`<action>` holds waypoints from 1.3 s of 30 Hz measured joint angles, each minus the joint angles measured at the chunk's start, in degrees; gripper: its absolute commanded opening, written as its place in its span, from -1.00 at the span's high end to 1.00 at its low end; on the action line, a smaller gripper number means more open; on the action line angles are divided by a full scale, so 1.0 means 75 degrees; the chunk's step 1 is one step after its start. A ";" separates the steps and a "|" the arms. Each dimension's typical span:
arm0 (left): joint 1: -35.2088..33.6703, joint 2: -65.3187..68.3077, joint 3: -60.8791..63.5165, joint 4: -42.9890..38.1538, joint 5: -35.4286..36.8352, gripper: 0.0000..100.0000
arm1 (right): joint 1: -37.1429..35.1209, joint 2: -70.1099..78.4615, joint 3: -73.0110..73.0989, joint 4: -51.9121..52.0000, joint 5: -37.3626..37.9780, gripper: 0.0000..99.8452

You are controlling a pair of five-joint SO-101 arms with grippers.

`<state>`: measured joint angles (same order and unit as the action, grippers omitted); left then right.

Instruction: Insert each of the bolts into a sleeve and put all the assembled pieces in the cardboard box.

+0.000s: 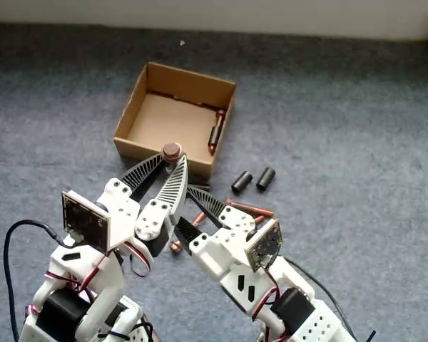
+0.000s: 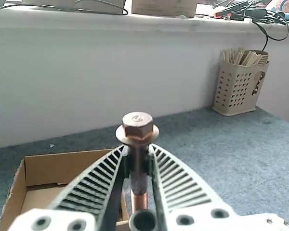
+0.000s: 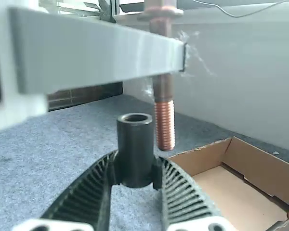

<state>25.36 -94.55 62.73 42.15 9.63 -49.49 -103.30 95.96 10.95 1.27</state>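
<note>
We've got left claw (image 2: 138, 150) clamping the bolt (image 2: 137, 129) upright, right claw (image 3: 136, 160) gripping a sleeve (image 3: 134, 147); right wrist view puts the thread just beside that sleeve, high view adds two loose sleeves (image 1: 242, 182).

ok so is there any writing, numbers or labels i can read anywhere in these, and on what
No text is readable in any view.
On the bolt head, in the left hand: faint raised marks, too blurred to read.
On the cardboard box: no print on the walls that show.
On the sleeve in the right hand: plain, no marking.
On the wrist camera board: any lettering too small to read.
</note>
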 measured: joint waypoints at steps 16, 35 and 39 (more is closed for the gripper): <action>0.0000 -0.0117 -0.1266 0.0481 0.0035 0.98 | 0.0000 0.0000 0.0000 0.0094 0.0035 0.99; 0.0000 -0.0129 -0.0715 0.1149 -0.0117 0.98 | 0.0176 -0.0012 0.0000 0.0094 0.0059 0.99; 0.0035 -0.0094 -0.0692 0.1336 -0.0117 0.98 | 0.0211 -0.0012 0.0000 0.0094 0.0059 0.99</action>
<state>25.63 -95.25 57.54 52.18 8.75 -47.91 -103.38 95.96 11.65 1.71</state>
